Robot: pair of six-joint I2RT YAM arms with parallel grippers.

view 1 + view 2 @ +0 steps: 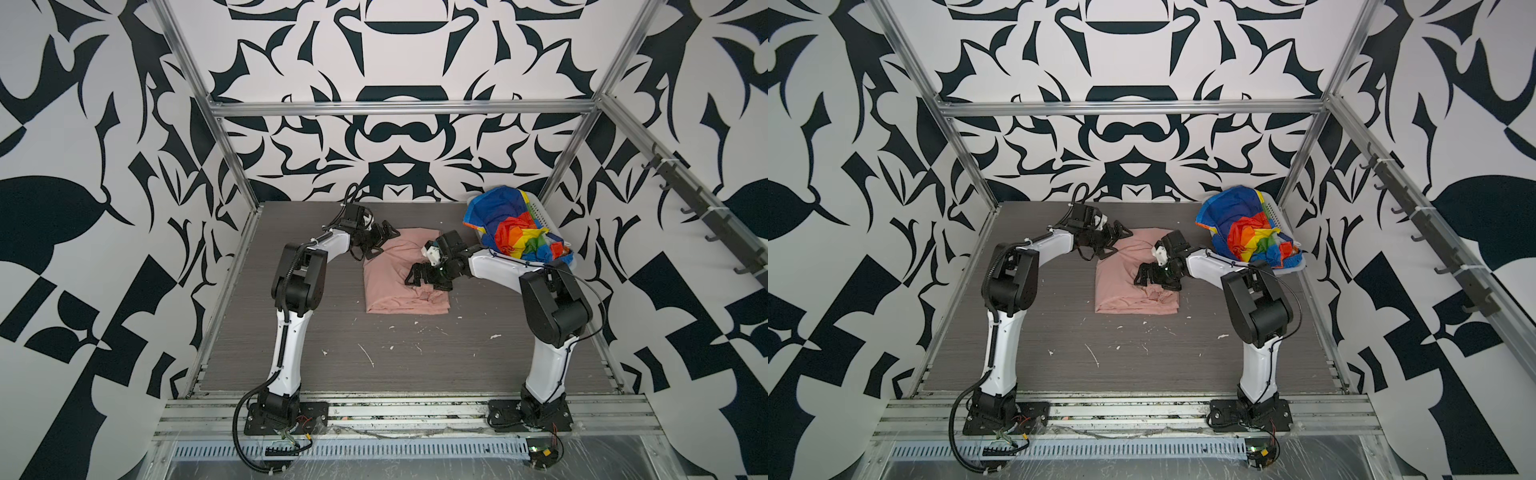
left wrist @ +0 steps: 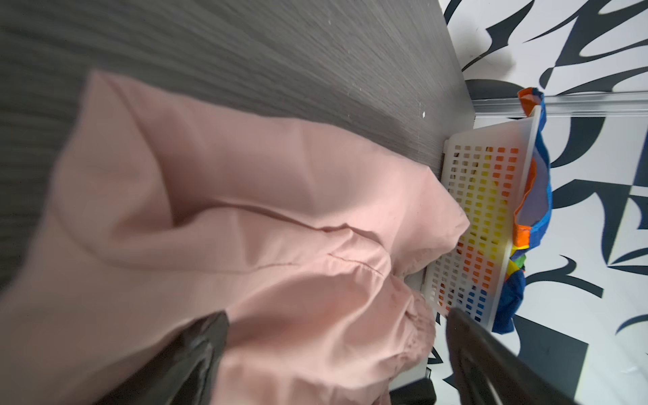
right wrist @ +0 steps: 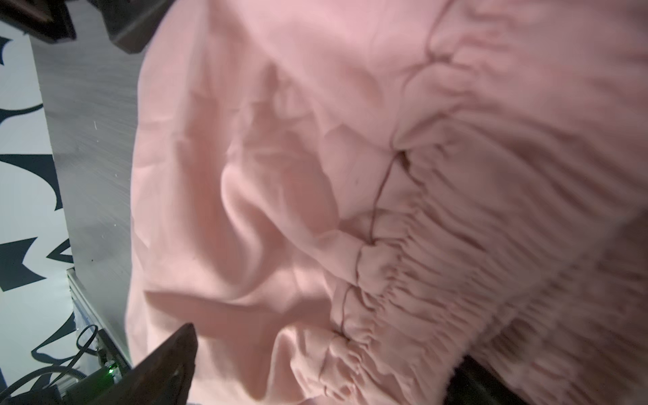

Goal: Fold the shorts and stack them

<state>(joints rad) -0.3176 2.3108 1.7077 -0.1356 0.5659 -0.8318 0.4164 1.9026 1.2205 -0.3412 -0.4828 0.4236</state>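
The salmon-pink shorts (image 1: 390, 282) lie rumpled on the grey counter (image 1: 374, 357), towards the back and near the middle, roughly squared off. The near-right corner is bunched where the gathered waist sits. The right gripper (image 1: 422, 282) hangs over that corner with its jaws spread wide. In the right wrist view the cloth (image 3: 350, 175) fills nearly the whole frame and runs off three edges. One finger (image 3: 168, 364) shows clearly, while the other is only a dark sliver behind the waistband (too little to tell whether it touches).

The left gripper (image 1: 380, 240) sits at the shorts' far-left corner, jaws likewise spread. In the left wrist view both fingers are blurred and cut off by the frame, with pink cloth between them, and contact cannot be made out.

The rainbow-striped shorts (image 1: 511, 232) are heaped in the white basket (image 2: 473, 196) at the back right corner, spilling over its rim. In both top views they hide almost all of it, leaving a strip of perforated wall (image 1: 1273, 212). The right arm covers the heap's near-left edge. Through the basket's holes only patches of colour show, and what else lies inside cannot be told.
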